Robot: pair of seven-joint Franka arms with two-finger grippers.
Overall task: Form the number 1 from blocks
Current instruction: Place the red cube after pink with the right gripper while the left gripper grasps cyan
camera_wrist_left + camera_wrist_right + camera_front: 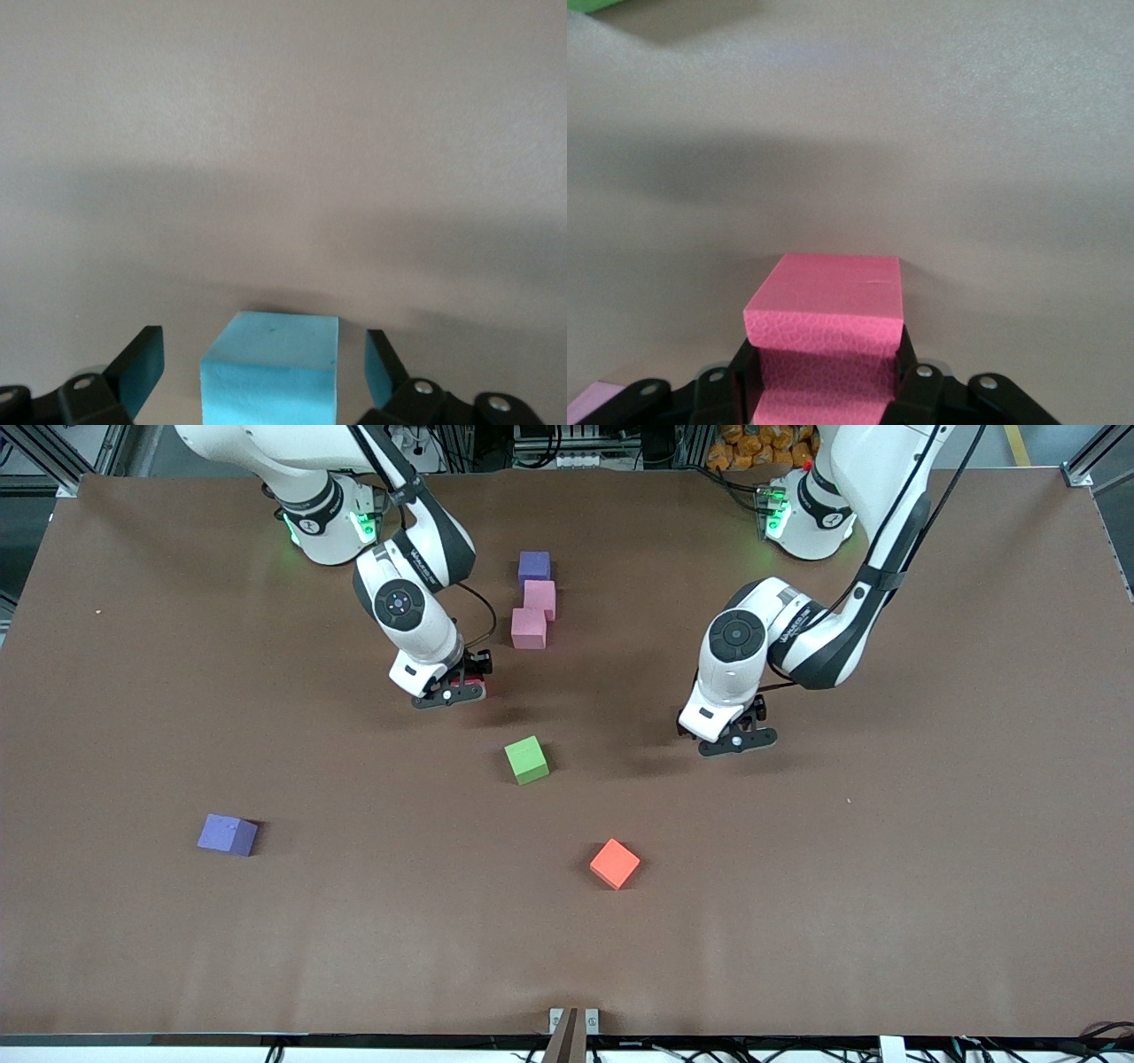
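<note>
Brown table [886, 912] with coloured blocks on it.

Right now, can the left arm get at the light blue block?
Probably yes. The left gripper is open with its fingers on either side of the light blue block on the table; it only needs to close.

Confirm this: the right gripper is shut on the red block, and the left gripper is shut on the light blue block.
No. The right gripper is still closing on the red block, and the left gripper is open: in the left wrist view its fingers stand clear on either side of the light blue block, not touching it.
</note>
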